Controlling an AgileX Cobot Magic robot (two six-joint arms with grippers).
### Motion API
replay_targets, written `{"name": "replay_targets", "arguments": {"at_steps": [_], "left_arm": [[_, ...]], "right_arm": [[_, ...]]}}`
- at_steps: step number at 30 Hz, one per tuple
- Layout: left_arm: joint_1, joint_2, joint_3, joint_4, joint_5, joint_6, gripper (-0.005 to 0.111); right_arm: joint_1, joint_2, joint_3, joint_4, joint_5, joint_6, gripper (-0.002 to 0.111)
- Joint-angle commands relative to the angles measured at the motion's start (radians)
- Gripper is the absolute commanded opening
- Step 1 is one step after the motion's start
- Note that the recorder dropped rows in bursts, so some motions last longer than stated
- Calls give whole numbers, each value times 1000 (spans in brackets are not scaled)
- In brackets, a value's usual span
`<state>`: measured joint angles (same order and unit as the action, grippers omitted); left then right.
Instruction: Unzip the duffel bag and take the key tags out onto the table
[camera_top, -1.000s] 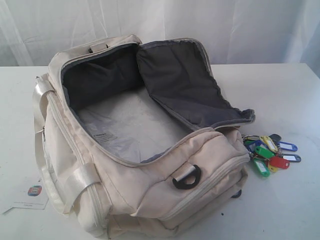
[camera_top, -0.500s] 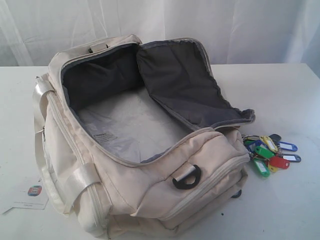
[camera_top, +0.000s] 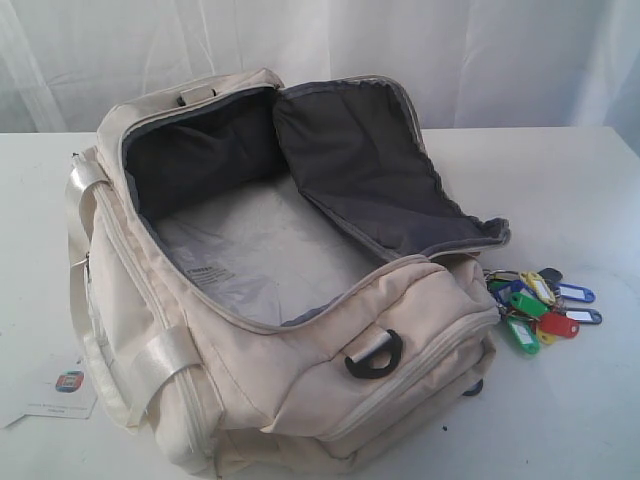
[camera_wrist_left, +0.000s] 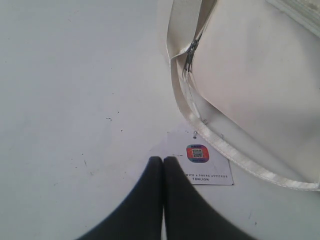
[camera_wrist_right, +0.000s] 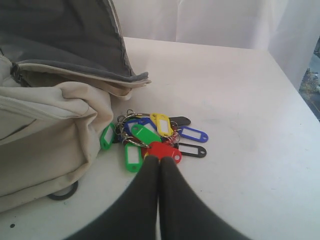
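Note:
The cream-white duffel bag (camera_top: 300, 360) lies unzipped on the white table (camera_top: 560, 190), its flap folded back and the dark grey lining (camera_top: 350, 170) showing; clear plastic with small print shows inside. The key tags (camera_top: 540, 305) lie in a bunch on the table by the bag's right end, also in the right wrist view (camera_wrist_right: 152, 137). My right gripper (camera_wrist_right: 159, 160) is shut and empty, hanging above the table short of the red tag. My left gripper (camera_wrist_left: 163, 160) is shut and empty over the table beside the bag's strap (camera_wrist_left: 225, 145). Neither gripper shows in the exterior view.
A small white paper card with a coloured logo (camera_top: 62, 392) lies by the bag's left front corner, seen close in the left wrist view (camera_wrist_left: 200, 160). A black D-ring (camera_top: 375, 355) hangs on the bag's front. White curtain stands behind the table.

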<state>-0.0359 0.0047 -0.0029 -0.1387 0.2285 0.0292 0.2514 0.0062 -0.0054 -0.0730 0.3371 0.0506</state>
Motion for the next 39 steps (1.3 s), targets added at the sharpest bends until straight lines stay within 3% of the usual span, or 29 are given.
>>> {"name": "replay_targets", "arguments": {"at_steps": [1, 39], "left_arm": [[3, -5, 3, -13, -1, -3, 0], [3, -5, 3, -13, -1, -3, 0]], "right_arm": [[-4, -6, 5, -9, -10, 2, 0], [-34, -6, 5, -9, -3, 2, 0]]}}
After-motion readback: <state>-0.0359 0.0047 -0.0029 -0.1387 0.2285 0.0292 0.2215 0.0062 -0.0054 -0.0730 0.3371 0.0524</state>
